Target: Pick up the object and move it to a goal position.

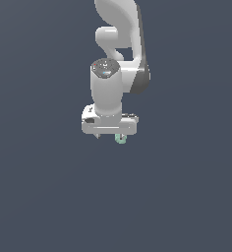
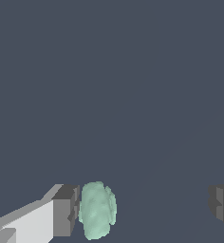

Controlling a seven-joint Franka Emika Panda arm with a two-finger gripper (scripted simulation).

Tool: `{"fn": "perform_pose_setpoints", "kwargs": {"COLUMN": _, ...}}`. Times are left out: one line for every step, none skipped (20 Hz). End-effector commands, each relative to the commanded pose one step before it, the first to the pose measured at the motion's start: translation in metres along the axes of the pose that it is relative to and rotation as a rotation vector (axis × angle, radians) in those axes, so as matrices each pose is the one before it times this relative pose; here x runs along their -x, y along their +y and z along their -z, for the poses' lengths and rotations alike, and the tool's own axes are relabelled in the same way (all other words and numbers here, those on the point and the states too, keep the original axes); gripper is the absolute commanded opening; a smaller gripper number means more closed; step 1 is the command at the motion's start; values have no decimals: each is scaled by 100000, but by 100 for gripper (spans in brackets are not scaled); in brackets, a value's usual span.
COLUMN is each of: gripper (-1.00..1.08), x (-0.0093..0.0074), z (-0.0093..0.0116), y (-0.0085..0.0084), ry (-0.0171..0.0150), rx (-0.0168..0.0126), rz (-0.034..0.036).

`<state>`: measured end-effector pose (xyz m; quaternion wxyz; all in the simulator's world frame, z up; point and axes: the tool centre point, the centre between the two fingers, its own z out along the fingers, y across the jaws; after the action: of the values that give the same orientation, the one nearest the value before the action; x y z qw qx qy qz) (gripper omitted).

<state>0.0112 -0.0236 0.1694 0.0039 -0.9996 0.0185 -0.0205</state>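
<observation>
End effector [image 2: 142,211] above the bench [image 1: 39,197], jaws spread.
You see the mint blob [image 2: 98,210] just beside one finger [image 2: 66,211], low in the wrist frame.

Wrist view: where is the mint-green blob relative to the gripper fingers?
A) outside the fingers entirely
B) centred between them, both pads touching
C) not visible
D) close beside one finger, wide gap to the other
D: the blob sits right next to one finger, while the other finger stands far off, so the gripper is open and not clamped on it.
</observation>
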Motion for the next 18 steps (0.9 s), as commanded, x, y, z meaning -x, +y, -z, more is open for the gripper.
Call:
{"fn": "perform_pose_setpoints", "kwargs": {"gripper": 100, "x": 0, "z": 0, "y": 1, "ry": 0, "rx": 0, "rz": 0}}
{"fn": "perform_pose_setpoints", "kwargs": {"gripper": 100, "x": -25, "z": 19, "y": 45, "ry": 78, "rx": 48, "rz": 34}}
{"fn": "perform_pose_setpoints", "kwargs": {"gripper": 100, "x": -71, "z": 58, "y": 134, "ry": 230, "rx": 139, "rz": 95}}
{"fn": "perform_pose_setpoints", "kwargs": {"gripper": 100, "x": -118, "z": 87, "y": 223, "ry": 360, "rx": 219, "rz": 150}}
{"fn": "perform_pose_setpoints", "kwargs": {"gripper": 100, "x": -161, "z": 125, "y": 306, "ry": 498, "rx": 307, "rz": 211}}
{"fn": "perform_pose_setpoints", "kwargs": {"gripper": 100, "x": -203, "z": 161, "y": 387, "ry": 621, "rx": 390, "rz": 269}}
{"fn": "perform_pose_setpoints", "kwargs": {"gripper": 100, "x": -224, "z": 182, "y": 426, "ry": 671, "rx": 429, "rz": 299}}
{"fn": "perform_pose_setpoints", "kwargs": {"gripper": 100, "x": -182, "z": 151, "y": 343, "ry": 526, "rx": 342, "rz": 244}}
{"fn": "perform_pose_setpoints", "kwargs": {"gripper": 100, "x": -135, "z": 117, "y": 246, "ry": 371, "rx": 242, "rz": 180}}
{"fn": "perform_pose_setpoints", "kwargs": {"gripper": 100, "x": -89, "z": 78, "y": 153, "ry": 219, "rx": 142, "rz": 114}}
{"fn": "perform_pose_setpoints", "kwargs": {"gripper": 100, "x": -42, "z": 33, "y": 66, "ry": 74, "rx": 46, "rz": 45}}
{"fn": "perform_pose_setpoints", "kwargs": {"gripper": 100, "x": 12, "z": 21, "y": -34, "ry": 0, "rx": 0, "rz": 0}}
{"fn": "perform_pose_setpoints", "kwargs": {"gripper": 100, "x": 47, "z": -69, "y": -70, "ry": -140, "rx": -92, "rz": -72}}
{"fn": "perform_pose_setpoints", "kwargs": {"gripper": 100, "x": 81, "z": -73, "y": -99, "ry": -99, "rx": -52, "rz": -81}}
{"fn": "perform_pose_setpoints", "kwargs": {"gripper": 100, "x": 103, "z": -122, "y": -86, "ry": -109, "rx": -42, "rz": -122}}
{"fn": "perform_pose_setpoints", "kwargs": {"gripper": 100, "x": 137, "z": -141, "y": -119, "ry": -88, "rx": -23, "rz": -125}}
{"fn": "perform_pose_setpoints", "kwargs": {"gripper": 100, "x": 172, "z": -184, "y": -139, "ry": -118, "rx": -30, "rz": -168}}
{"fn": "perform_pose_setpoints", "kwargs": {"gripper": 100, "x": 211, "z": -224, "y": -170, "ry": -159, "rx": -45, "rz": -211}}
